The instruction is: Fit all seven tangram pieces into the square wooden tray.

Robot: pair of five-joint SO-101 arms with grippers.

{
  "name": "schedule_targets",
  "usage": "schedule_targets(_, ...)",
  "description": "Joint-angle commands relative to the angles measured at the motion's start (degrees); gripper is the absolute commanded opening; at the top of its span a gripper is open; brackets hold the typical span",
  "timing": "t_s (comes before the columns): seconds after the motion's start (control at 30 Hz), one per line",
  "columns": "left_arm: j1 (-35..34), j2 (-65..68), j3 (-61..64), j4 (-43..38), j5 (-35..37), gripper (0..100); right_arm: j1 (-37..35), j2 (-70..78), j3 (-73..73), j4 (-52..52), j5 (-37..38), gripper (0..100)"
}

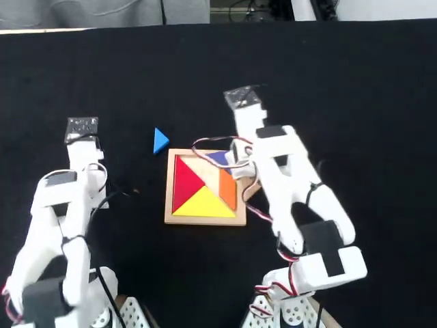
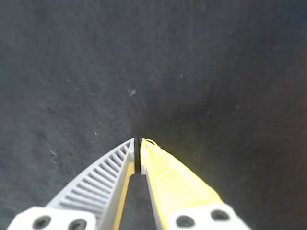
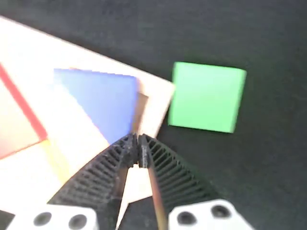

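The task is judged partly complete. Four pieces are seen seated in the tray [image 1: 205, 220]: a red triangle [image 1: 184, 181], a yellow triangle [image 1: 203, 203], an orange piece [image 1: 227, 184] and a violet-blue piece [image 3: 98, 98] at the far corner. A pale area is noted between them; it is bare wood.

Three pieces are found outside. A small blue triangle [image 1: 160, 140] lies on the black table [image 2: 192, 72] near the tray's far left corner. A green square [image 3: 206, 97] lies just beside the far right corner. A seventh piece, pale and wood-coloured, lies against the tray's right edge, partly hidden by the right arm.

The right gripper [image 3: 139, 141] is clenched on nothing, its tips held over the tray edge beside the violet-blue piece. The left gripper [image 2: 138, 143] is likewise clenched and empty, over bare table well apart from the tray.
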Motion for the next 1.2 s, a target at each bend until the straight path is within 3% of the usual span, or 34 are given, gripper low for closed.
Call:
schedule_targets(0.0,0.48,3.78,-5.49,1.58,0.53,3,-1.23,-1.10,-4.53,-0.53,0.35,1.1)
schedule_targets(0.17,0.48,4.66,-5.85,1.76,0.53,3,2.37,-7.25,-7.25,2.64,-0.09,1.1)
schedule_targets(0.33,0.66,4.75,-5.76,1.76,0.70,3,-4.13,-8.04,-7.78,-2.46,0.26,1.1)
schedule_targets(0.53,0.57,5.10,-5.76,1.76,0.79,3,-5.01,3.82,-16.31,-5.71,0.26,1.1)
schedule_targets(0.83,0.84,5.19,-5.76,1.76,0.79,3,-3.69,15.60,-25.19,6.15,1.14,1.1)
schedule_targets(1.17,0.75,5.19,-5.76,1.76,0.79,3,-1.76,0.22,-15.34,6.15,3.43,1.1)
